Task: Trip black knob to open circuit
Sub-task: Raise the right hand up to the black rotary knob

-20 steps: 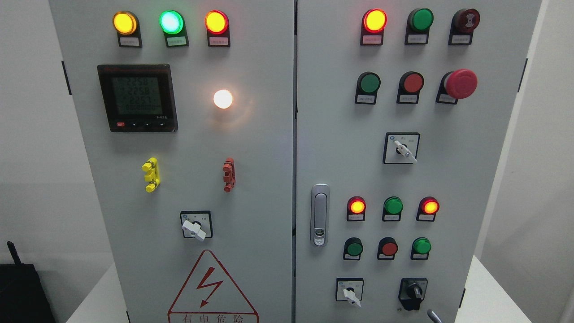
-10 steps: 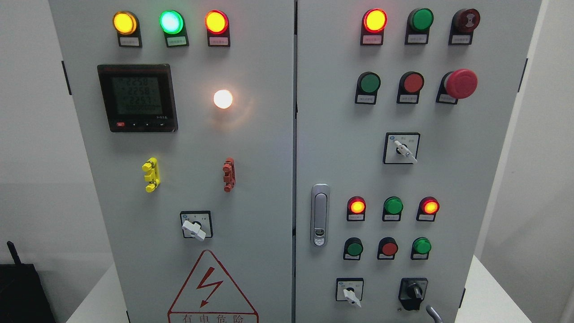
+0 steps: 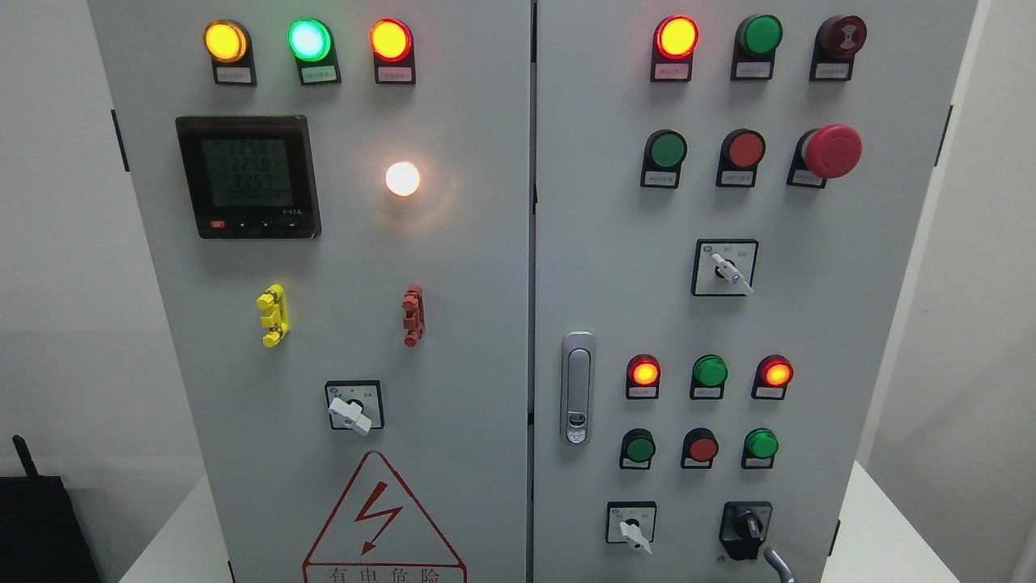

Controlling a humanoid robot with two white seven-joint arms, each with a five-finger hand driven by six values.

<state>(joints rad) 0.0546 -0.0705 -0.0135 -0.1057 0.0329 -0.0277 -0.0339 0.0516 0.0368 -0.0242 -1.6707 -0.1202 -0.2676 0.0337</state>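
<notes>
1. One grey fingertip (image 3: 779,562) pokes in at the bottom edge, just right of and below the black knob (image 3: 745,529); not touching it
2. Knob sits low on the right cabinet door (image 3: 817,324)
3. Finger spread cannot be judged

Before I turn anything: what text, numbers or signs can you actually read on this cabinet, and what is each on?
"2258" (top rows, lower digits blurred): meter display.
"有电危险" with lightning bolt, bottom cropped: red warning triangle.
Small labels under the lamps, buttons and black knob: too small to read.
</notes>
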